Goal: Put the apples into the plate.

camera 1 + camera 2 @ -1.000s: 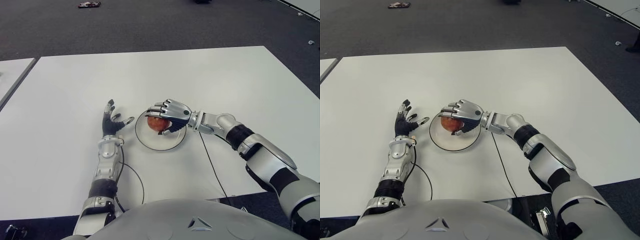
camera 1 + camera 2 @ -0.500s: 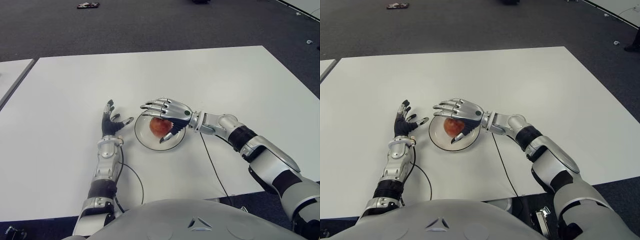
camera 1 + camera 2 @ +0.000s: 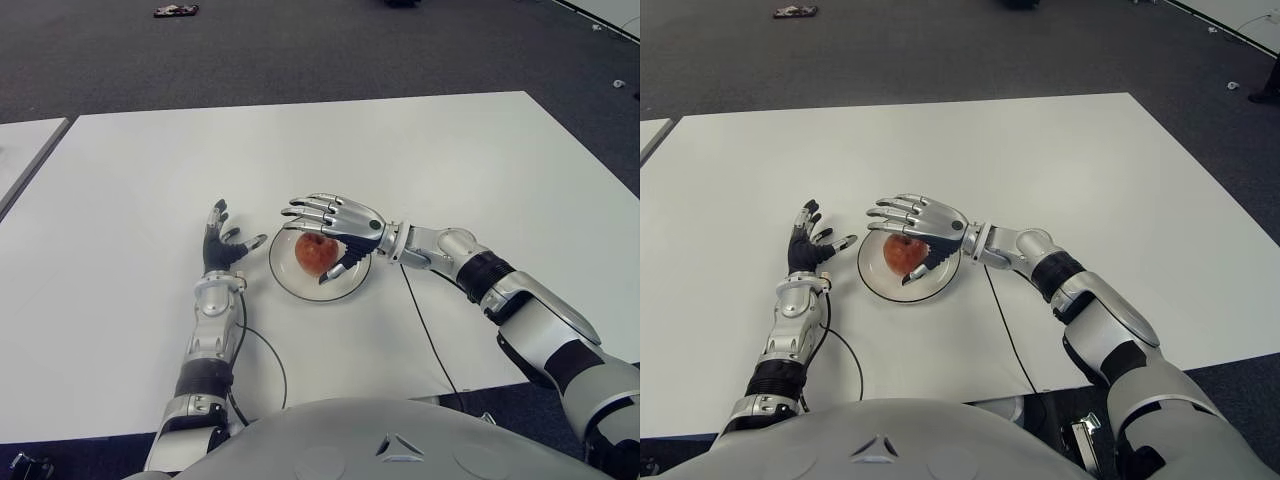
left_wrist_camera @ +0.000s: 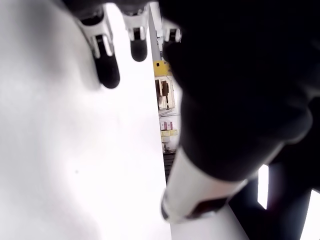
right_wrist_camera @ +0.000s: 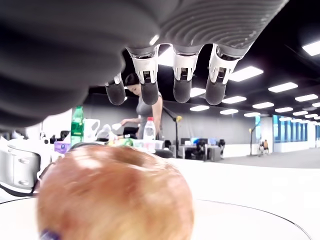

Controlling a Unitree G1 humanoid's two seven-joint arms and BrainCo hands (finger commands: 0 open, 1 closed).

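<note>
- One red apple (image 3: 316, 253) is seen lying in the plate (image 3: 290, 283), right under the right hand (image 3: 340, 225).
- The right hand is held over the apple with its fingers (image 5: 181, 75) spread out and straight. Nothing is held in it.
- In the right wrist view, a gap is seen between the fingertips and the top of the apple, so the apple is not touched there.
- The thumb of the right hand is pointed down beside the apple, on the side nearer the robot. It cannot be told if the apple is touched by it.
- The plate is a round, pale one with a dark rim, and it is set on the white table (image 3: 480, 170).
- The left hand (image 3: 222, 243) is seen just beside the plate, on its left side. Its fingers are spread open and nothing is held in it.
- A thin black cable (image 3: 425, 335) is seen running over the table from under the right wrist toward the robot's body.
- Far behind the apple, in the right wrist view, a person (image 5: 146, 112) is seen by a desk with bottles on it.
</note>
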